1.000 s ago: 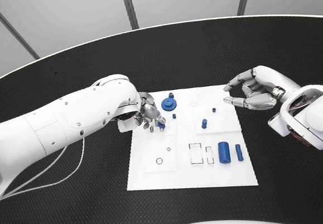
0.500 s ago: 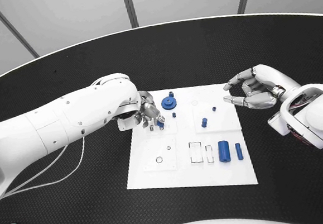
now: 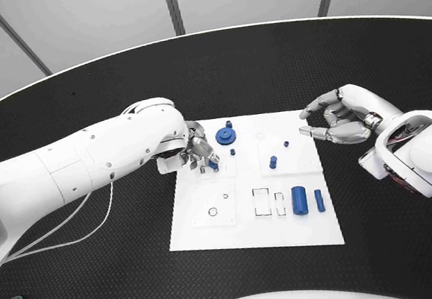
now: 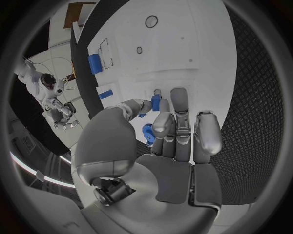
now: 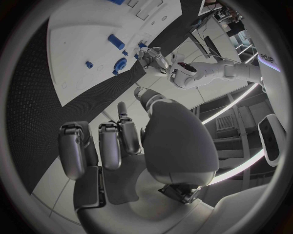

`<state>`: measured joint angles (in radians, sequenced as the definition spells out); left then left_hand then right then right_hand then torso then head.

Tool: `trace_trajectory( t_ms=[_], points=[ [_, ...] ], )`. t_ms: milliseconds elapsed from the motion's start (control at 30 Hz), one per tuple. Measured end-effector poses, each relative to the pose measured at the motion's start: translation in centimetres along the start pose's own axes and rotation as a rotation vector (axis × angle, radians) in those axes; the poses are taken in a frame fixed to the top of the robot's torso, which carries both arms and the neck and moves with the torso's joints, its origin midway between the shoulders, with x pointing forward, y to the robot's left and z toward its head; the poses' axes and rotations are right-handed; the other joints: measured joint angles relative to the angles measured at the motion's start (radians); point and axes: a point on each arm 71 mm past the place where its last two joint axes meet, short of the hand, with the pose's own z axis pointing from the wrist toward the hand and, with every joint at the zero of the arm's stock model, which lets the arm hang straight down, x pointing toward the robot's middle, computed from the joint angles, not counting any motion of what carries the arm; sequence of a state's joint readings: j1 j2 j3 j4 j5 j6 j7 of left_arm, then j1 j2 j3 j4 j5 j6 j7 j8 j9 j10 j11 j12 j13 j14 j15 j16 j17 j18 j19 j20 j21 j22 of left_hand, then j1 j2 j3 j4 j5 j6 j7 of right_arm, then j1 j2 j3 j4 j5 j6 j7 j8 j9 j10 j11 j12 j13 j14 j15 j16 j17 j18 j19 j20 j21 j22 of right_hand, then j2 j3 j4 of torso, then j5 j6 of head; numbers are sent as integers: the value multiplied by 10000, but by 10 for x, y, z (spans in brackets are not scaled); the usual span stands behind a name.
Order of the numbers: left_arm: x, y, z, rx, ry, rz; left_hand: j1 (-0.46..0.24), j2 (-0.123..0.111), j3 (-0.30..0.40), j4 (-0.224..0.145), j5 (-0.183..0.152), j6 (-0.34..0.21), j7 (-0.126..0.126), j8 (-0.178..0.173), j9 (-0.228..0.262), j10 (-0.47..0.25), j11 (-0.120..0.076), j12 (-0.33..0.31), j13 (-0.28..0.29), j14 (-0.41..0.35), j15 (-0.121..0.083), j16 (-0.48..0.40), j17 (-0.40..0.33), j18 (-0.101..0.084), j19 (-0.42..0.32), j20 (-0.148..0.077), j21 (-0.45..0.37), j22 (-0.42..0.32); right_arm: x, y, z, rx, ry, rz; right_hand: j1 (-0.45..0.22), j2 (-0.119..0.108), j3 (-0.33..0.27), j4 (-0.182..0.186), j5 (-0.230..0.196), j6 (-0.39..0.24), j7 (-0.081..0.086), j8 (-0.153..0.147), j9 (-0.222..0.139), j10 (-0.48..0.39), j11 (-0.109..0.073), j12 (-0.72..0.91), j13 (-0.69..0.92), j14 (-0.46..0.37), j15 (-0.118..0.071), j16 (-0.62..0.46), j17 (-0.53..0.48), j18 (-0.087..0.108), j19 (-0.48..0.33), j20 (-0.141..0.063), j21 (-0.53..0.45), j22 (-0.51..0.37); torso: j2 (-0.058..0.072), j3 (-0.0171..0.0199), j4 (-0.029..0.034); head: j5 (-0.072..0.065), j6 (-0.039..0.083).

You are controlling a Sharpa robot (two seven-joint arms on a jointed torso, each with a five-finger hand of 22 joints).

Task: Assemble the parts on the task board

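Little has moved: left robot hand (image 3: 197,152) remains over the far-left part of the task board (image 3: 252,235), fingers pinching a small blue part (image 4: 156,103) now held marginally nearer its seat, so insertion seems imminent. Right robot hand (image 3: 337,123) stays off the board's far-right edge above the black surface (image 3: 103,271), fingers curled, holding nothing. Two blue cylinders (image 3: 299,202) lie near-right on the board, unassembled.
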<state>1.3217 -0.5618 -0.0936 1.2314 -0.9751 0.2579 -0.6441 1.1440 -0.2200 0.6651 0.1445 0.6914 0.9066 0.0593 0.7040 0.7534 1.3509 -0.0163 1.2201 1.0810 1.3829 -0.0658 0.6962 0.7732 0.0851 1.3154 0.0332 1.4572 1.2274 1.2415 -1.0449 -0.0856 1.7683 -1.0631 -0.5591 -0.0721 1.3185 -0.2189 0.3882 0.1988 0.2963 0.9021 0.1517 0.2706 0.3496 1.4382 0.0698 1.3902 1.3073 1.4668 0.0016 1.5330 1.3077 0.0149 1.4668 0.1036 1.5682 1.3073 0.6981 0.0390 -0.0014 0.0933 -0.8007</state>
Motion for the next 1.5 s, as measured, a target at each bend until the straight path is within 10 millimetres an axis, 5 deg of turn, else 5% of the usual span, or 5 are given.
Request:
trace_trajectory(
  t_ms=[1500],
  points=[
    [5,-3,0,101,235,355,-2,-3,-28,-28,12,37,3,-69,6,3,36,36,22,-1,0,-39,5,0,-2,-1,36,14,0,-1,1,16,35,-14,0,0,0,0,0,0,0,-2,0,0,0,38,4,0,0,0,-3,1,0,0,0,0,-14,12,-2,1,-96]
  ],
)
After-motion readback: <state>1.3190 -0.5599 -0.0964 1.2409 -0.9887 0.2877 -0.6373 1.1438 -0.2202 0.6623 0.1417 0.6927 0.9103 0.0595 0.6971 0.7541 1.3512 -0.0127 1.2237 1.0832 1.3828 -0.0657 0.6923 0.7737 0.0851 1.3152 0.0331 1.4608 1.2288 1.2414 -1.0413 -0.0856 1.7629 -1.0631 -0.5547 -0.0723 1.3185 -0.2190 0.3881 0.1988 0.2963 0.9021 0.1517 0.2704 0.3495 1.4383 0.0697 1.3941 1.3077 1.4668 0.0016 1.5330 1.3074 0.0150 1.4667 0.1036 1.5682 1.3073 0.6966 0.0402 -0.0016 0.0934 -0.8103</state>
